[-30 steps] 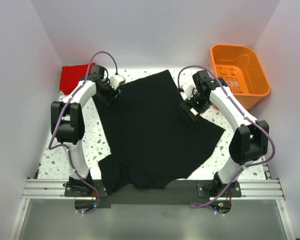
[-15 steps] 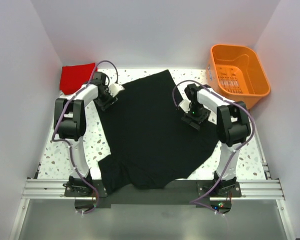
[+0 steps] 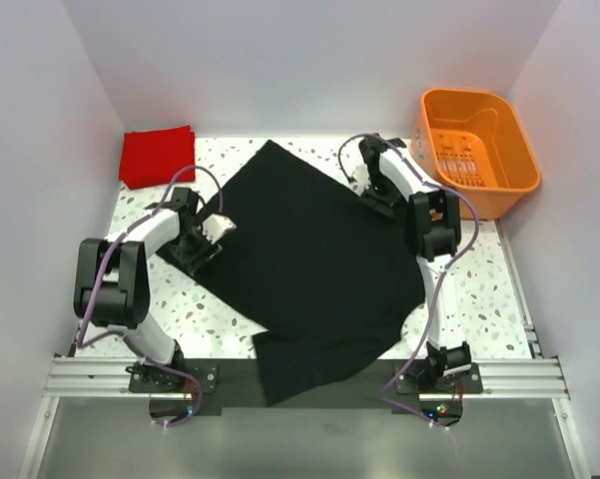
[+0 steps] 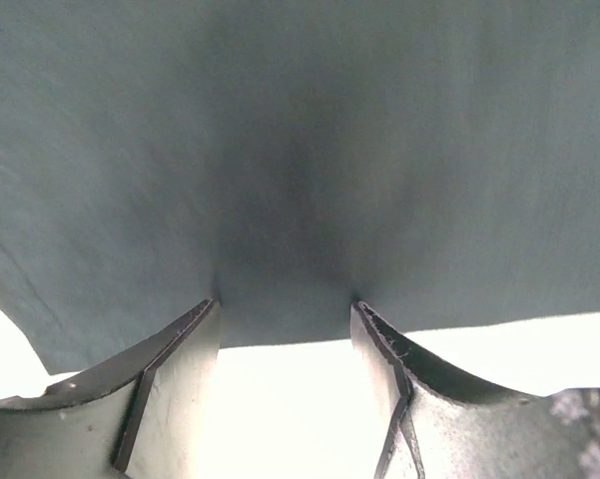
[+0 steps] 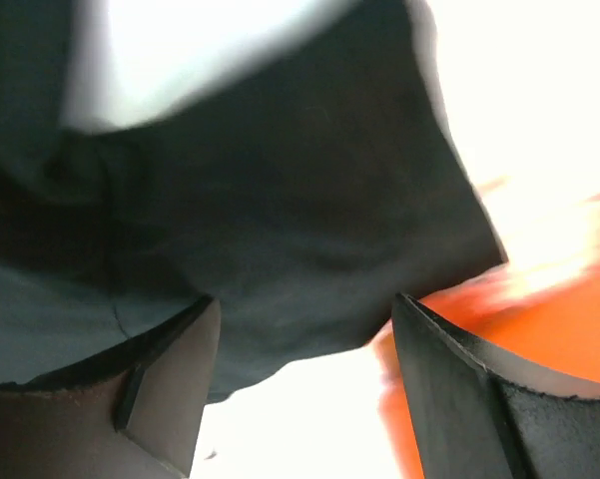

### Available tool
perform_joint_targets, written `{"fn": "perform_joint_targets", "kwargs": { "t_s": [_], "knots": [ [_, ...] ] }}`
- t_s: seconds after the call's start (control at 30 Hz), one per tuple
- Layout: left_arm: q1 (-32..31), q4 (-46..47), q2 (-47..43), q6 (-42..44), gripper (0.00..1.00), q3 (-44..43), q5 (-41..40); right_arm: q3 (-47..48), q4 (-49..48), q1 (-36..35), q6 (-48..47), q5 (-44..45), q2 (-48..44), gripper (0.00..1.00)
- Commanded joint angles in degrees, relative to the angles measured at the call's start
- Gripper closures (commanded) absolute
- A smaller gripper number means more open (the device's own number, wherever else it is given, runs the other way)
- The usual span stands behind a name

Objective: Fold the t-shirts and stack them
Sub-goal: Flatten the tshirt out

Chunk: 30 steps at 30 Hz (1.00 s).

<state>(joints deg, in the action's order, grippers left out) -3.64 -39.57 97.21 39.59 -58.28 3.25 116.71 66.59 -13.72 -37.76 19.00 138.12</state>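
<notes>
The black t-shirt (image 3: 309, 269) lies spread flat and skewed across the table. My left gripper (image 3: 218, 228) is at its left edge, and in the left wrist view the left gripper (image 4: 285, 299) stands open with both fingertips on the shirt's hem (image 4: 300, 150) and bare table between the fingers. My right gripper (image 3: 365, 184) is at the shirt's far right edge. In the right wrist view it (image 5: 304, 299) is open over a fold of black cloth (image 5: 280, 200), gripping nothing. The red t-shirt (image 3: 158, 155) sits folded at the far left corner.
An orange plastic basket (image 3: 476, 150) stands at the far right, close beside the right gripper, and shows as an orange blur (image 5: 539, 319) in the right wrist view. White walls close in the table on the left, far and right sides.
The black shirt has swung round and slid. Its far corner now points further left. The left gripper moved nearer and leftward along the edge, the right gripper moved farther back and its jaws narrowed.
</notes>
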Motion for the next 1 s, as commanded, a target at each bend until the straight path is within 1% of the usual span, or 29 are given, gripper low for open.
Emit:
{"fn": "perform_joint_targets", "kwargs": {
  "t_s": [0.0,0.07,0.1,0.13,0.17,0.2,0.23,0.27,0.3,0.33,0.37,0.4,0.43,0.47,0.5,0.53,0.57,0.6,0.63,0.7,0.73,0.77,0.8,0.83,0.87,0.9,0.93,0.97],
  "knots": [
    [0.48,-11.28,-6.76,-1.81,0.41,2.73,1.93,17.86,-12.62,-1.92,-0.74,4.19,11.36,0.27],
    [0.48,-16.47,-10.19,-0.40,0.40,1.78,5.97,25.03,-17.08,-3.50,-2.66,7.08,15.05,0.25],
    [0.48,-17.20,-11.07,0.13,0.40,0.90,6.77,25.32,-19.63,-5.08,-3.54,7.97,15.07,0.23],
    [0.48,-17.38,-12.38,0.39,0.39,-0.24,8.34,24.63,-25.31,-5.79,-4.33,8.59,14.29,0.23],
    [0.48,-17.03,-12.74,0.74,0.39,-3.12,9.05,21.58,-28.15,-6.41,-5.82,9.20,13.23,0.22],
    [0.48,-16.07,-12.57,0.75,0.39,-4.81,9.93,19.72,-30.62,-7.37,-6.27,9.64,9.92,0.21],
    [0.48,-15.02,-11.26,0.31,0.38,-6.56,10.72,17.79,-34.38,-7.55,-6.45,9.65,8.06,0.21],
    [0.48,-13.09,-9.77,-0.13,0.38,-10.50,10.99,14.90,-35.29,-7.73,-5.84,9.39,6.21,0.20],
    [0.48,-12.55,-8.02,-0.22,0.38,-12.71,11.17,13.82,-35.47,-7.82,-5.23,7.99,2.28,0.19],
    [0.48,-12.03,-3.65,-0.48,0.38,-15.00,10.99,12.68,-35.04,-7.73,-4.52,7.46,0.41,0.18],
    [0.48,-10.54,-1.17,-0.74,0.38,-19.20,10.82,10.06,-34.69,-7.73,-3.91,7.02,-1.78,0.17],
    [0.48,-10.18,1.29,-0.66,0.38,-21.33,10.56,8.99,-34.16,-7.73,-3.47,6.05,-5.29,0.16],
    [0.48,-9.91,6.19,-0.66,0.40,-23.35,9.94,8.20,-32.15,-7.73,-2.94,5.52,-7.15,0.15],
    [0.48,-9.21,8.33,-0.57,0.40,-26.85,9.85,6.88,-30.66,-7.73,-1.72,4.91,-8.56,0.15],
    [0.48,-8.86,10.35,-0.05,0.40,-28.19,9.50,6.52,-28.81,-7.73,-1.10,4.29,-9.79,0.13],
    [0.48,-8.77,13.85,0.22,0.41,-29.25,8.19,6.17,-24.44,-7.82,-0.65,2.98,-11.98,0.12],
    [0.48,-8.25,15.28,0.22,0.41,-30.82,7.57,5.90,-21.70,-7.82,0.48,1.58,-12.70,0.09],
    [0.65,-7.98,16.42,0.39,0.42,-31.19,6.96,5.82,-18.54,-7.90,1.01,0.26,-13.40,0.09],
    [0.65,-7.80,17.83,0.48,0.42,-30.93,5.64,5.55,-12.94,-7.82,2.50,-2.71,-14.54,0.09],
    [0.65,-6.75,18.02,0.92,0.42,-29.62,4.84,3.80,-5.64,-7.82,3.91,-5.89,-16.04,0.09],
    [0.65,-5.88,17.84,1.18,0.42,-27.43,3.80,1.01,-4.11,-7.82,4.88,-9.39,-17.61,0.10],
    [0.65,-5.43,17.58,1.27,0.42,-26.28,3.26,-0.32,-2.53,-7.82,5.23,-11.08,-18.32,0.11],
    [0.74,-4.99,16.97,1.45,0.42,-24.96,2.56,-1.56,0.79,-7.90,5.85,-13.10,-18.94,0.15],
    [0.74,-4.90,16.61,1.54,0.43,-22.43,1.34,-2.70,2.56,-7.91,6.46,-15.12,-19.55,0.18],
    [0.74,-4.90,16.09,1.54,0.44,-21.10,0.80,-5.32,4.32,-7.91,7.16,-18.88,-20.52,0.22],
    [0.74,-4.81,14.52,1.63,0.44,-19.60,0.28,-6.91,6.95,-8.08,7.43,-21.27,-21.22,0.23],
    [0.74,-4.73,13.63,1.89,0.45,-16.28,-0.34,-8.84,7.67,-8.17,7.78,-22.77,-22.10,0.25],
    [0.74,-4.81,12.49,1.98,0.45,-14.51,-0.69,-13.21,7.85,-8.26,7.79,-24.09,-24.11,0.27]
  ]
}}
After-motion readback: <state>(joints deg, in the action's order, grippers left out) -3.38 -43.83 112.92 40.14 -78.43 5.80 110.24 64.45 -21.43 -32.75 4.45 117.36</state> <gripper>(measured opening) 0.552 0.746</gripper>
